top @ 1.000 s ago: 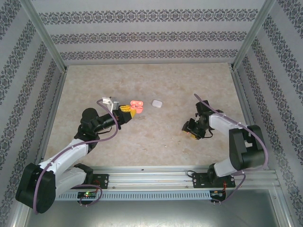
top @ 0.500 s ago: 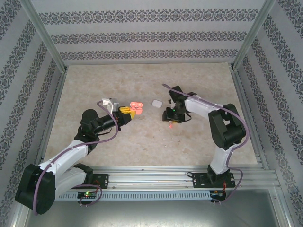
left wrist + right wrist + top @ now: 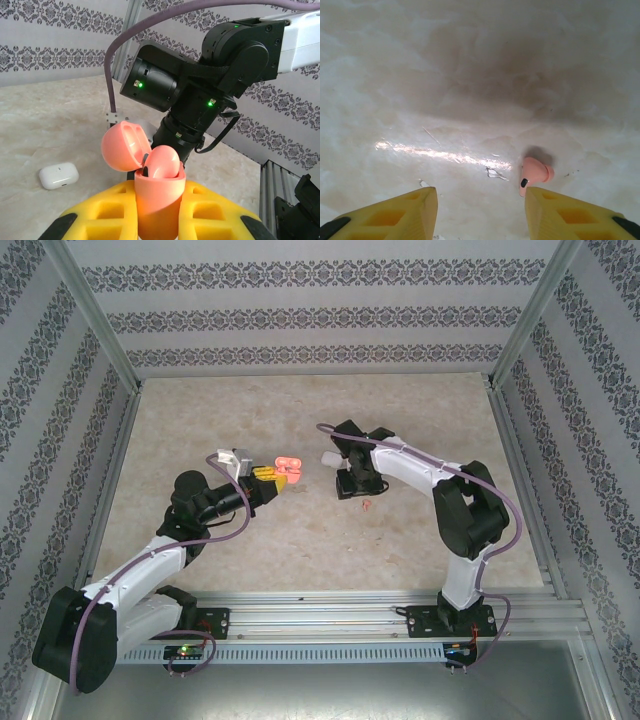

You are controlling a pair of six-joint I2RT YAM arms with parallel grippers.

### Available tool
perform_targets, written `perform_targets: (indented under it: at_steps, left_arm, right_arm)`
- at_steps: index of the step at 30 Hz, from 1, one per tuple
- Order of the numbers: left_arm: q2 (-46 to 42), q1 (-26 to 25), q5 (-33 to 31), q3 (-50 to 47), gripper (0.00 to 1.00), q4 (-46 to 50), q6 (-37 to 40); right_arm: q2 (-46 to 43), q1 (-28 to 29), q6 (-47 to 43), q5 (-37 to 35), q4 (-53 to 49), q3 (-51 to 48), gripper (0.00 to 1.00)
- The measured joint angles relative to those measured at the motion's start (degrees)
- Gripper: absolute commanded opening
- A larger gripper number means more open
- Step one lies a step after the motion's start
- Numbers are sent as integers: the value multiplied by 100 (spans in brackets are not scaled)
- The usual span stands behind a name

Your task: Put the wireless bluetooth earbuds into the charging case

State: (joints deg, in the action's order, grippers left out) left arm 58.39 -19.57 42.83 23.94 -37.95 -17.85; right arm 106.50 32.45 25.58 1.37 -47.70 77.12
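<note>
step in hand: picking up a loose bud w/ the right arm so it can go into the case the left arm is presenting. left gripper is clenched on the coral charging case, its yellow pads pinching the case body from both sides, case upright, lid flipped open and leaning back to the left. a rounded coral piece sits in the mouth of the case; looks like one bud already seated, can't confirm. right gripper is released, jaws spread wide, pointing down at the table and hanging above it, holding nothing. the coral earbud lies on the tabletop just ahead of the right-hand finger's tip, not in the gap, dark tip toward the gripper. in the top view that bud is near the right gripper's near side, apart from the held case. a white case lies shut on the table, beyond the left gripper and close to the right arm. next move, imo: shift the right gripper sideways so the bud sits mid-gap, drop until the fingertips straddle it, then close gently. it's small and smooth so it could squirt out or roll. after that, carry it over to the open coral case and line it up w/ the free socket.
</note>
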Motion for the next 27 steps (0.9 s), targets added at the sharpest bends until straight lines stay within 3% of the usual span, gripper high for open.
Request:
perform_targets:
  at_steps: [8, 27]
  left_arm:
    - [0, 0, 0, -13, 0, 26, 13]
    - [-39, -2, 0, -13, 0, 133, 31]
  right_arm:
    - [-350, -345, 280, 146, 247, -767, 45]
    - [352, 72, 319, -662, -321, 24, 36]
